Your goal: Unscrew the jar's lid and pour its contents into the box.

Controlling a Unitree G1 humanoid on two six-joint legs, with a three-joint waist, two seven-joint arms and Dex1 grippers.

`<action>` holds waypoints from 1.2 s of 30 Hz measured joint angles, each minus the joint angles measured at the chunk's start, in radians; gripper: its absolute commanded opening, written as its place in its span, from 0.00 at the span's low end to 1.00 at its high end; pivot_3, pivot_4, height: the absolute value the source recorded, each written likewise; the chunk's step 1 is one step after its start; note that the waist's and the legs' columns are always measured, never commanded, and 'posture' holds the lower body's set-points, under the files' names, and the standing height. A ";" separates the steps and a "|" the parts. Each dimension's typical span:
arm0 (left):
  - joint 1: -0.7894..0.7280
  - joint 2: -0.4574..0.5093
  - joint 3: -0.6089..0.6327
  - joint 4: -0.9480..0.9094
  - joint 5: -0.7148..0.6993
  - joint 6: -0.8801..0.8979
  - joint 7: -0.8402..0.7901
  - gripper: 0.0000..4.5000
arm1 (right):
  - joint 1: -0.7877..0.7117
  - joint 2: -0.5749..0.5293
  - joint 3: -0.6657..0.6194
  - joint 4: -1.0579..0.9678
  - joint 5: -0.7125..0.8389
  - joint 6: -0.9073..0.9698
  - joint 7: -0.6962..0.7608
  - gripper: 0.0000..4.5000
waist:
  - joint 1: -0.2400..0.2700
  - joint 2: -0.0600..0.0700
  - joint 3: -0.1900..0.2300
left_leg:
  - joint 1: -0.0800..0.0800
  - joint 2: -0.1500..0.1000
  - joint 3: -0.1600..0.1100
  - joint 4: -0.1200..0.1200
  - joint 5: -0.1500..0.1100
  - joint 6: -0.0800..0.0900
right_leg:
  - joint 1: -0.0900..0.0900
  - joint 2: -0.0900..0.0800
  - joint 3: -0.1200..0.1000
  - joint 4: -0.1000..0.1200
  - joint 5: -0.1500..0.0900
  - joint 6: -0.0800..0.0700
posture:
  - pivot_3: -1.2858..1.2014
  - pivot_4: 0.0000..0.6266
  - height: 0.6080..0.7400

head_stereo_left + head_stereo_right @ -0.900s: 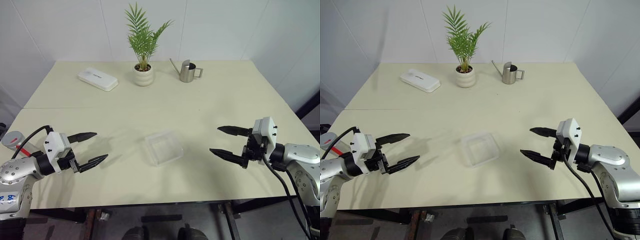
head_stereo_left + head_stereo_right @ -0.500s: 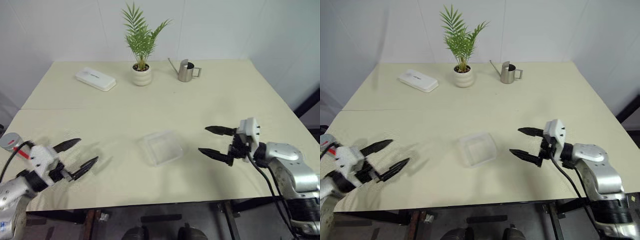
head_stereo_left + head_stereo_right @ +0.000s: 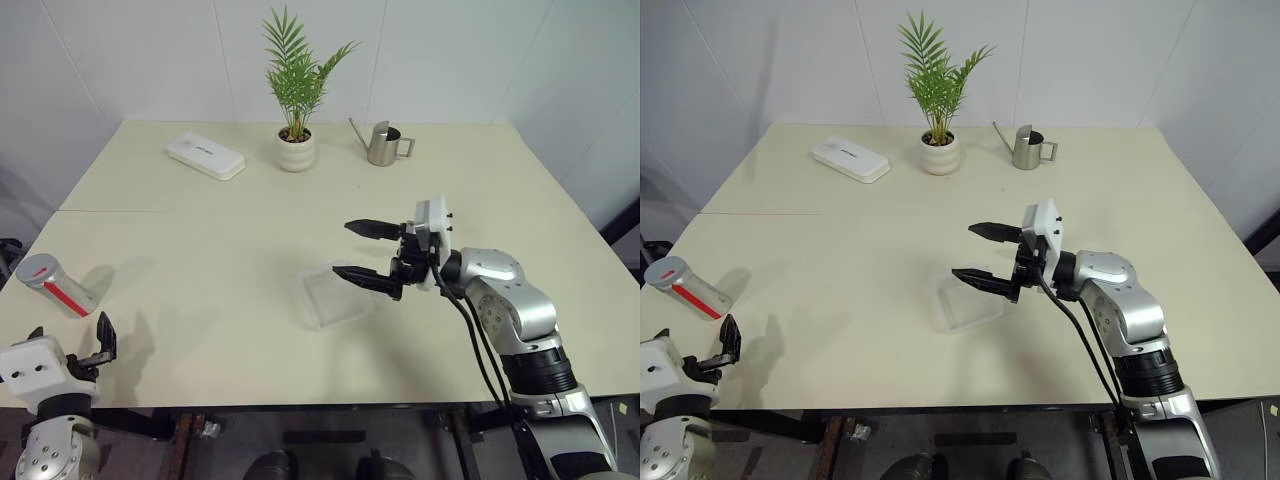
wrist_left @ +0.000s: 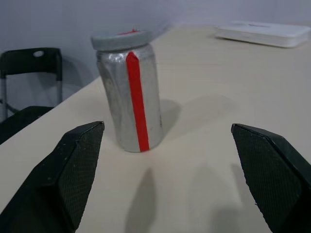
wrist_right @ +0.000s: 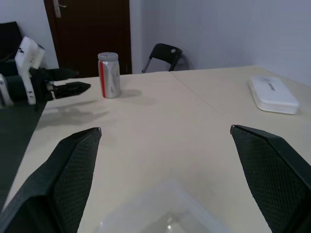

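The left hand (image 4: 165,179) is spread wide and empty, low at the near left corner of the surface (image 3: 250,230), pointed at the jar (image 4: 130,97), which stands just ahead of its fingertips and apart from them. The jar is upright near the left edge, the lid (image 4: 121,39) on top of it, so the step in hand looks like the approach to the first grasp. Next, that hand would need to ease forward until the jar sits between its fingers, then close on the body below the lid.

The right hand (image 3: 362,252) is also spread and empty. Its arm is stretched across toward the middle, the fingers level and hovering over the right edge of the box (image 3: 330,298), which lies at mid-surface, well apart from the jar.
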 measured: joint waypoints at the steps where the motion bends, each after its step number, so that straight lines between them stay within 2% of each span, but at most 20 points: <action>1: -0.032 0.001 -0.002 0.010 0.013 0.002 0.029 0.99 | -0.009 0.014 0.005 -0.001 -0.001 0.010 -0.010 1.00 | -0.001 0.000 0.000 | 0.000 0.000 0.001 -0.001 0.000 0.000 | 0.000 0.000 -0.001 0.002 0.000 0.000 | 0.52 0.24 1.00; 7: -0.152 0.000 0.001 0.067 0.052 0.020 0.173 0.99 | -0.037 0.095 0.032 -0.004 -0.008 0.016 -0.060 1.00 | -0.011 -0.001 -0.001 | 0.000 0.001 0.004 -0.001 -0.001 0.003 | -0.001 0.001 -0.004 0.004 0.000 0.000 | 0.52 0.24 1.00; 16: -0.225 -0.015 0.024 0.113 0.077 0.029 0.320 0.99 | -0.033 0.111 0.035 -0.021 -0.012 0.023 -0.100 1.00 | -0.014 -0.001 -0.001 | 0.000 0.001 0.005 0.000 -0.003 0.003 | -0.001 0.001 -0.008 0.004 0.000 0.000 | 0.52 0.24 1.00; 26: -0.344 0.095 0.030 0.383 0.083 -0.027 0.325 0.99 | -0.015 0.111 0.035 -0.049 -0.014 0.032 -0.120 1.00 | -0.023 -0.002 -0.001 | 0.001 0.002 0.007 0.000 -0.003 0.002 | -0.001 0.001 -0.010 0.005 0.000 0.000 | 0.52 0.24 1.00; 36: -0.439 0.179 0.030 0.560 0.083 -0.102 0.327 0.99 | 0.028 0.114 0.034 -0.092 -0.013 0.037 -0.153 1.00 | -0.028 -0.003 -0.001 | 0.002 0.003 0.008 -0.001 -0.002 0.004 | -0.002 0.001 -0.016 0.005 0.000 0.000 | 0.52 0.24 1.00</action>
